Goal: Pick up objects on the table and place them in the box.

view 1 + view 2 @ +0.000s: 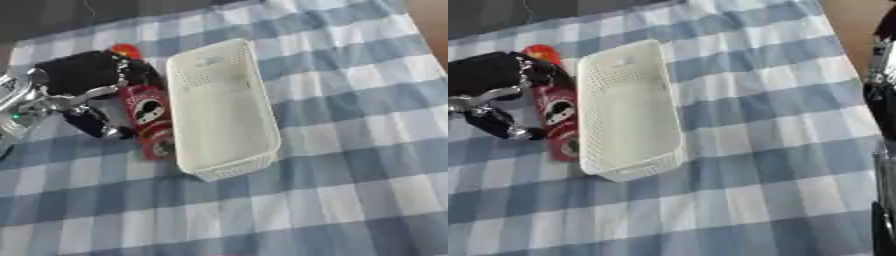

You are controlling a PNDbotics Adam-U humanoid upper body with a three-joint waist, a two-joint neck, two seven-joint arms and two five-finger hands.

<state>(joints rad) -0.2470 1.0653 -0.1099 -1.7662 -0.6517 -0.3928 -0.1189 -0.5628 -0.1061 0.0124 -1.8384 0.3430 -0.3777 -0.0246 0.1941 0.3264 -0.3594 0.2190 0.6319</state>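
Left eye view, thing to move: long red cardboard-like tube with a dark face printed on it (pixel 150 120), lying flat on the blue-and-white checked cloth of the table (pixel 350 150).
Left eye view, long axis: runs from the far side toward the near side, almost parallel to the white perforated plastic box (pixel 223 107).
Left eye view, relation to box: just beside the left wall of the box, perhaps touching; not possible to say which.
Left eye view, left hand (pixel 83 75): black, placed over the far end of the red tube; fingers curled downward around that end, so judged as closed on it, though contact is partly hidden.
Left eye view, direction of move: box lies directly to the right of the hand, so only a short lift and shift rightward seems needed.
Right eye view, box: appears empty inside.
Right eye view, tube: red rounded cap (pixel 538 51) visible at the far end, beyond the hand.
Right eye view, right arm (pixel 883 100): only dark parts at the right edge, well apart from the tube; hand itself partly visible; left hand clearly nearer.
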